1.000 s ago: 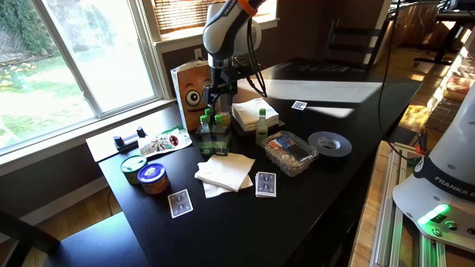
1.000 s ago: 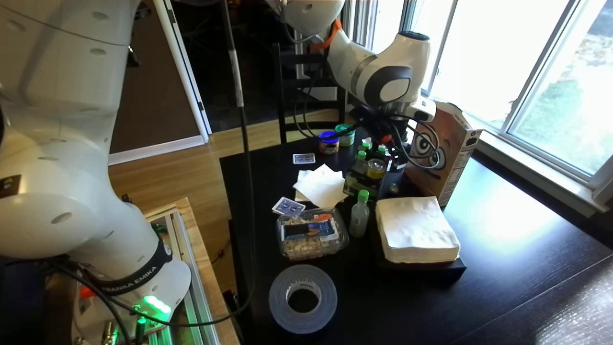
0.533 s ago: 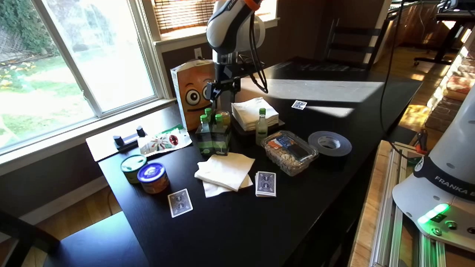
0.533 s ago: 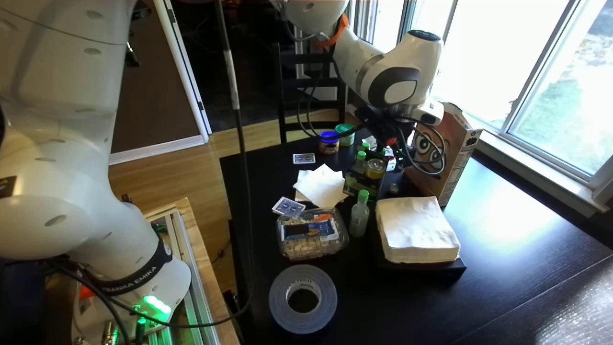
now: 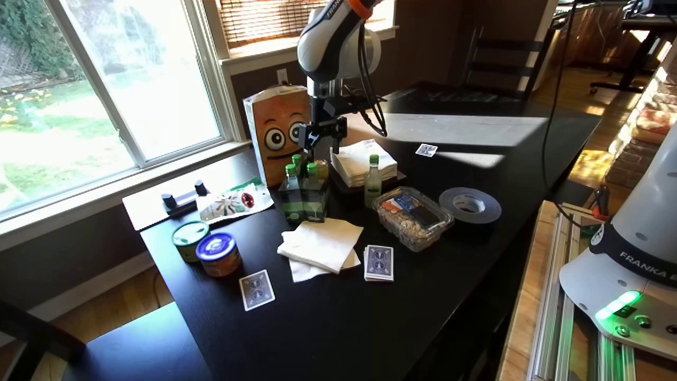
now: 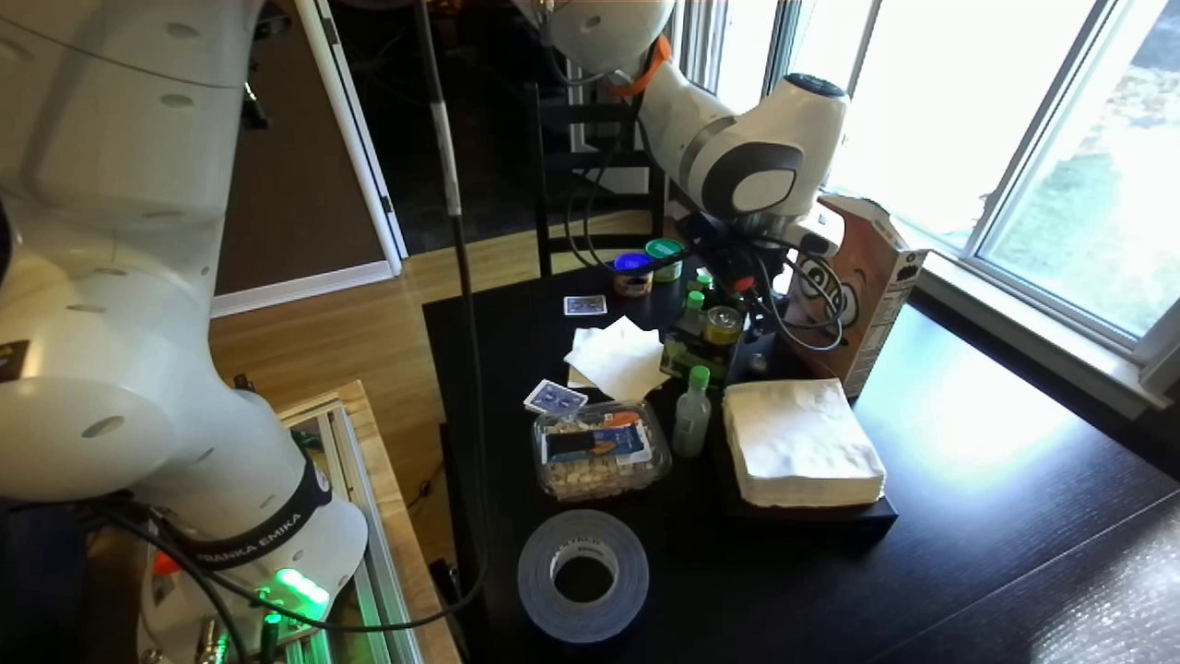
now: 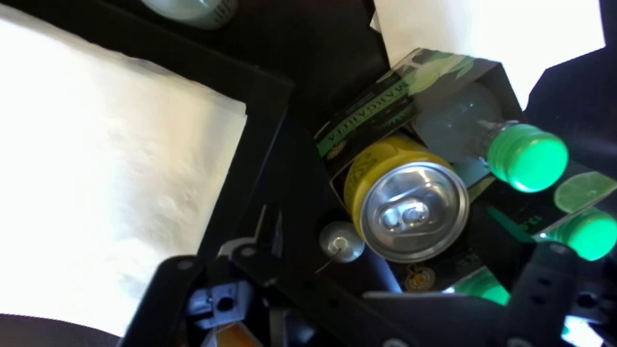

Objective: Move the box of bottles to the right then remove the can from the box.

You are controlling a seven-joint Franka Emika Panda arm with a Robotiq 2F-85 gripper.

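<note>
Black gripper (image 5: pixel 323 150), below it yellow can (image 7: pixel 405 200) with silver top, dark box of bottles (image 7: pixel 373 113) printed with limes, green caps (image 7: pixel 528 158), beside the gripper orange carton (image 5: pixel 280 120) with black-and-white eyes, white napkin stack (image 5: pixel 365 161)

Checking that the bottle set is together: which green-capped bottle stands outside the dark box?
The green-capped bottle between the clear plastic tub and the napkin stack; the other three bottles in view sit in the dark box.

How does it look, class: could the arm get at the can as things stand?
Probably yes: the gripper hangs open, higher than the can, whose top is uncovered. The nearest bottle may crowd one side of the grip.
</note>
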